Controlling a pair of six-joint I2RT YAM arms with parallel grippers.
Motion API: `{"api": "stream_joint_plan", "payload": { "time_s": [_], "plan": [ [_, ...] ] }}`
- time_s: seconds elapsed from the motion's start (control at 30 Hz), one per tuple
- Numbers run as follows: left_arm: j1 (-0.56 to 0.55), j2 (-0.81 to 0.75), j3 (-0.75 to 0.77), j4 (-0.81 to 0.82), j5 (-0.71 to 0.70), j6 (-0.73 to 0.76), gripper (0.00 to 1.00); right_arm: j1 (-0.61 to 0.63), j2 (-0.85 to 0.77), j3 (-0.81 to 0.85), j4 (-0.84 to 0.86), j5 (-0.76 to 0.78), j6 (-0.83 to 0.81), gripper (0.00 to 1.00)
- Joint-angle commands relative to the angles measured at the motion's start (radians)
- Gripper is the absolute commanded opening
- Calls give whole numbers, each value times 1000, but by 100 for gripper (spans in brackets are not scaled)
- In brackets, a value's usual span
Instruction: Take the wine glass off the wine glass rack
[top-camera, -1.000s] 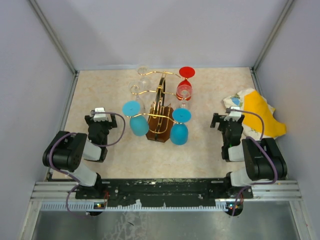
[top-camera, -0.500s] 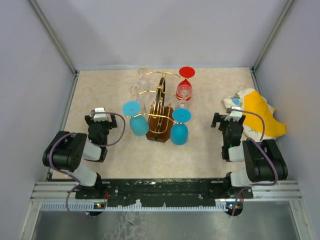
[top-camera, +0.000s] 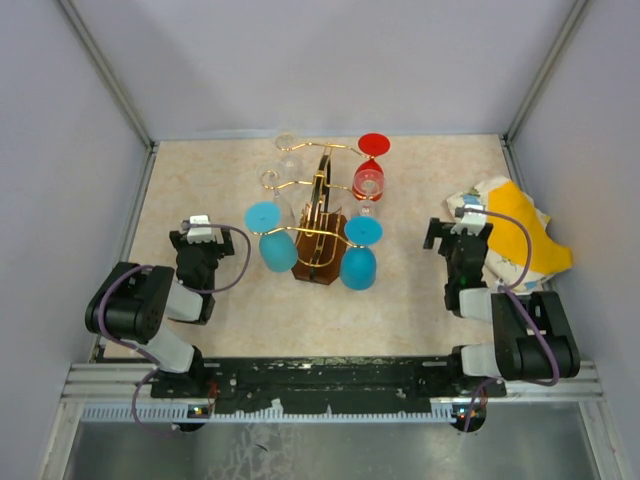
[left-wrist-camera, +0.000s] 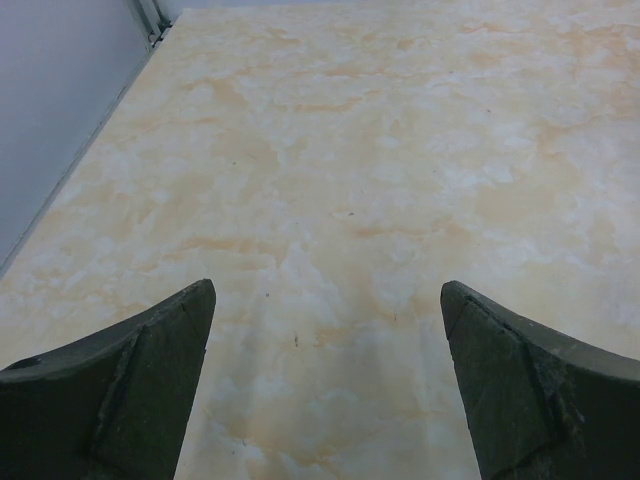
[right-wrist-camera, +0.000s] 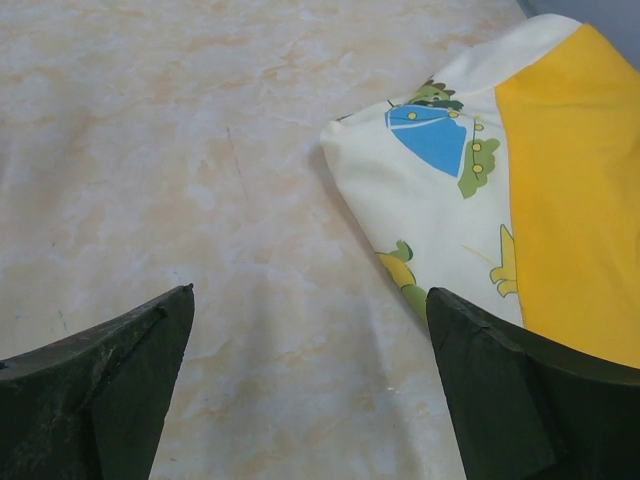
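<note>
Gaping left pincer (left-wrist-camera: 325, 300), right pincer (right-wrist-camera: 308, 300), empty

Rack (top-camera: 321, 200) is gold wire on a dark brown base (top-camera: 318, 266). Left glass (top-camera: 277, 250) and right glass (top-camera: 357, 266) are blue; far glass (top-camera: 369, 181) is red. Tabletop (top-camera: 420, 180) is marbled beige. Cloth (right-wrist-camera: 500, 170) is cream and yellow, with blue and green prints.

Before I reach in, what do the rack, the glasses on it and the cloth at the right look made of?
Rack: thin shiny gold wire, likely metal; its dark brown base looks like wood. Blue glasses and red glass: smooth, glossy, tinted; glass or plastic, cannot tell. Clear glasses: transparent, same doubt. Cloth: matte printed fabric, softly creased.
</note>
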Motion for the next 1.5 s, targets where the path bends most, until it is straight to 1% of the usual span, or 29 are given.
{"api": "stream_joint_plan", "payload": {
  "time_s": [0.0,0.13,0.2,0.3,0.43,0.57,0.7,0.8,0.9,1.07,1.2,1.33,1.37,1.4,1.47],
  "plan": [
    [5,10,12,25,5,-16,100,1,-4,54,-30,17,12,99],
    [5,10,12,26,5,-15,100,1,-2,86,-105,78,26,99],
    [5,10,12,26,6,-16,100,2,8,122,-169,98,28,99],
    [5,10,12,26,5,-16,100,-2,32,195,-305,170,66,99],
    [5,10,12,26,5,-15,100,-30,86,326,-526,212,136,99],
    [5,10,12,26,6,-15,100,-90,138,426,-733,198,227,99],
    [5,10,12,26,5,-15,100,-150,163,460,-820,162,269,99],
    [5,10,12,26,5,-15,100,-182,200,490,-870,115,267,99],
    [4,10,12,26,5,-15,100,-184,199,481,-858,93,267,99],
    [5,10,12,26,5,-15,100,-178,126,467,-835,55,262,99],
    [5,11,12,25,6,-15,100,-102,35,449,-772,34,168,99],
    [4,10,12,26,6,-15,100,-61,-19,463,-735,-210,149,99],
    [5,10,12,25,5,-15,100,-48,-25,480,-751,-227,167,99],
    [5,10,12,26,6,-16,100,-27,-27,503,-775,-204,175,99],
    [5,10,12,25,6,-16,100,0,-25,540,-829,-259,131,99]
  ]
}}
